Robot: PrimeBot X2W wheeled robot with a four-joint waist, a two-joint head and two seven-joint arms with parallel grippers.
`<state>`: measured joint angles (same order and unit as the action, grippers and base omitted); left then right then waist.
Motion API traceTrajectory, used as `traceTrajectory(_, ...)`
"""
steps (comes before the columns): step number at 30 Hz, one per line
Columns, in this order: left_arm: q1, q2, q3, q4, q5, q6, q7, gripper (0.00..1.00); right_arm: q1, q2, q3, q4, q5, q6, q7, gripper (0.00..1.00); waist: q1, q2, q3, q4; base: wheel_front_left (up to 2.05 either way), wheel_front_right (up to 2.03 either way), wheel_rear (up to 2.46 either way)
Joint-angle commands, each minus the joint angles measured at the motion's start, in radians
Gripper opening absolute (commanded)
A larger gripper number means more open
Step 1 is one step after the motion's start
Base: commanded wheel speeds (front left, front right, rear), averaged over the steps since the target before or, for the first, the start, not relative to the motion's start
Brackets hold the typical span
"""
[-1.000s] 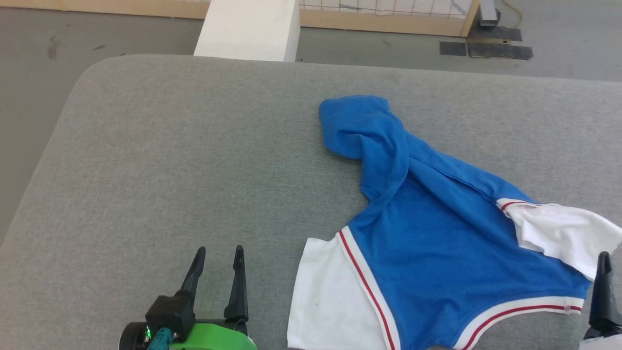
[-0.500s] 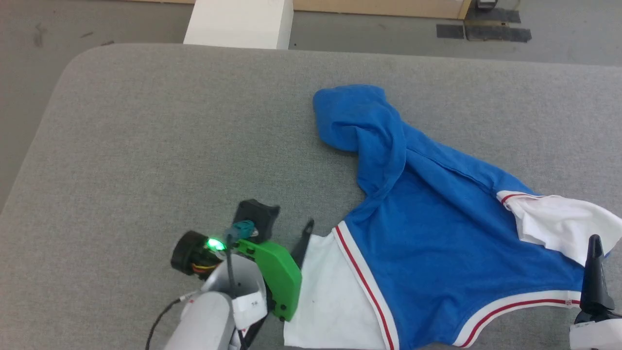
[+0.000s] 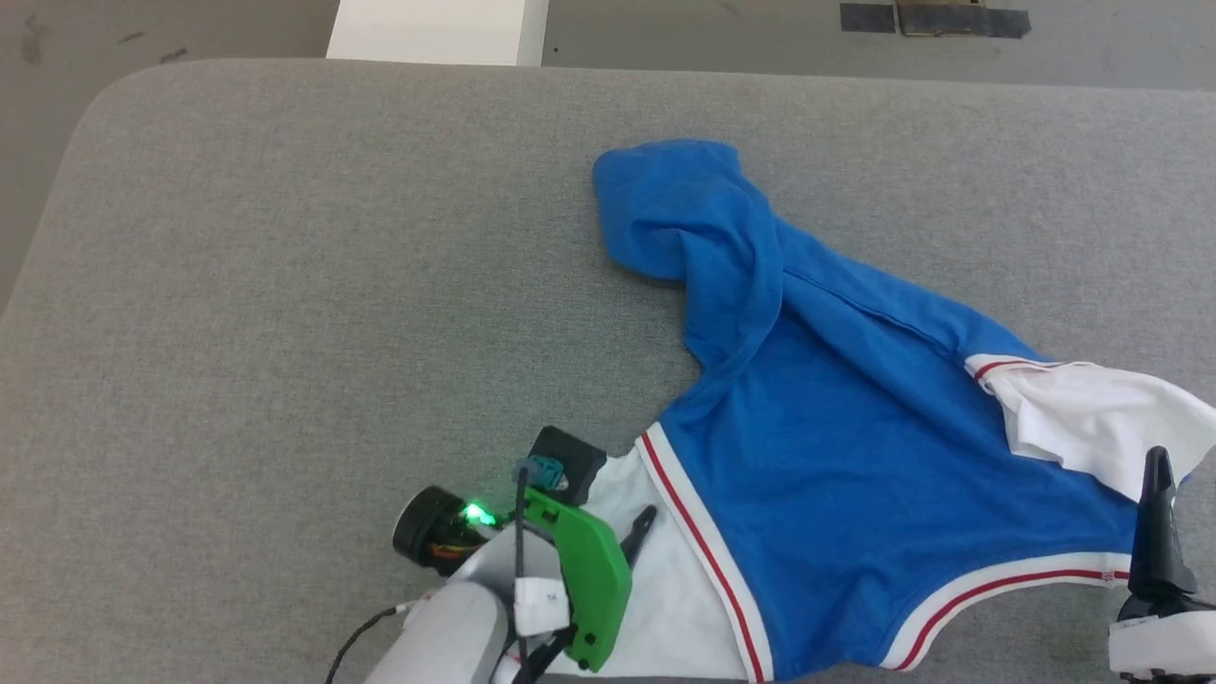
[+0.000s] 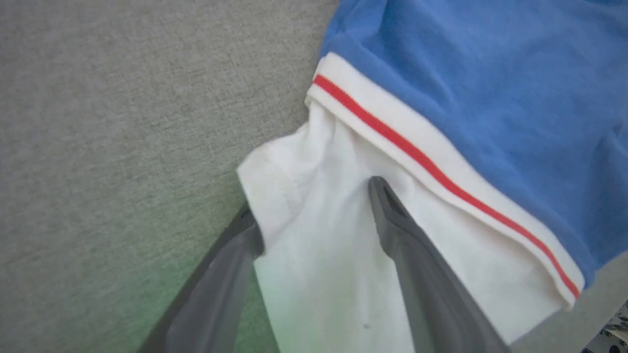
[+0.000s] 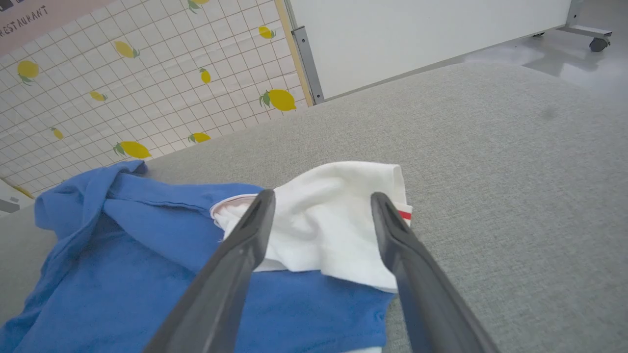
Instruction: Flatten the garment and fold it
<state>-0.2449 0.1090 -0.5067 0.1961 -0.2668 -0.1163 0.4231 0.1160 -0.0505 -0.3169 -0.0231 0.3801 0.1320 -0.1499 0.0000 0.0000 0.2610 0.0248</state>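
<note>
The garment (image 3: 855, 446) lies crumpled on the grey padded table (image 3: 285, 285), royal blue with red-and-white trim. Its top part is bunched into a twisted fold (image 3: 703, 228). One white sleeve (image 3: 665, 589) lies at the near left, the other white sleeve (image 3: 1092, 418) at the right. My left gripper (image 3: 632, 530) is open at the near sleeve. In the left wrist view it (image 4: 314, 201) straddles the sleeve's edge (image 4: 274, 196), one finger under the cloth and one on top. My right gripper (image 3: 1157, 475) stands open just before the right sleeve (image 5: 333, 220), jaws (image 5: 322, 197) apart, holding nothing.
A white block (image 3: 437, 28) stands beyond the table's far edge, with dark tape patches (image 3: 936, 17) on the floor. The right wrist view shows a lemon-patterned tiled panel (image 5: 122, 73) and a white board (image 5: 417, 34) behind the table. Bare grey table stretches to the left.
The camera has tilted down. My left arm swung right and turned, bringing its open fingers from bare table onto the near white sleeve. The right gripper has barely moved.
</note>
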Motion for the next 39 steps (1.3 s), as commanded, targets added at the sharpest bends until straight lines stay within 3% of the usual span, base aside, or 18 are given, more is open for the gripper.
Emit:
traceTrajectory(1,-0.017,0.006,-0.025,0.048,0.004,-0.008,-0.005,0.3,-0.022,0.0,0.004,0.0,0.007,-0.001,0.001,1.0,0.0,0.0,0.0,-0.003,0.0,0.0,0.0)
traceTrajectory(2,-0.027,0.012,-0.045,0.08,0.003,-0.01,-0.007,0.0,-0.024,0.0,0.006,0.001,0.006,-0.001,0.003,1.0,0.0,0.0,-0.002,-0.005,0.0,0.0,0.0)
traceTrajectory(9,-0.077,0.024,-0.03,0.138,-0.051,-0.01,-0.118,0.0,-0.016,0.0,-0.001,-0.007,0.005,-0.001,0.012,1.0,0.0,0.0,-0.016,-0.002,0.0,0.0,0.0)
traceTrajectory(18,-0.069,0.162,0.162,0.03,-0.102,0.081,-0.174,0.0,-0.016,0.0,-0.024,-0.04,0.001,-0.001,0.03,1.0,0.0,0.0,0.02,0.018,0.0,0.0,0.0)
traceTrajectory(22,-0.027,0.191,0.229,0.03,-0.134,0.119,-0.196,0.0,-0.026,0.0,-0.032,-0.048,-0.003,-0.001,0.036,1.0,0.0,0.0,0.042,0.02,0.0,0.0,0.0)
traceTrajectory(23,-0.018,0.19,0.241,0.04,-0.138,0.131,-0.209,0.37,-0.03,0.0,-0.032,-0.049,-0.004,-0.001,0.038,1.0,0.0,0.0,0.047,0.02,0.0,0.0,0.0)
traceTrajectory(24,-0.013,0.188,0.243,0.048,-0.138,0.136,-0.22,1.0,-0.033,0.0,-0.032,-0.05,-0.004,-0.001,0.04,1.0,0.0,0.0,0.05,0.02,0.0,0.0,0.0)
traceTrajectory(31,0.021,0.117,0.271,0.048,-0.175,0.161,-0.351,1.0,-0.039,0.0,-0.024,-0.045,-0.005,-0.001,0.05,1.0,0.0,0.0,0.048,0.031,0.0,0.0,0.0)
traceTrajectory(39,0.133,0.064,0.353,-0.194,-0.168,0.215,-0.641,1.0,-0.021,0.0,-0.027,-0.043,-0.004,-0.001,0.053,1.0,0.0,0.0,-0.011,0.054,0.0,0.0,0.0)
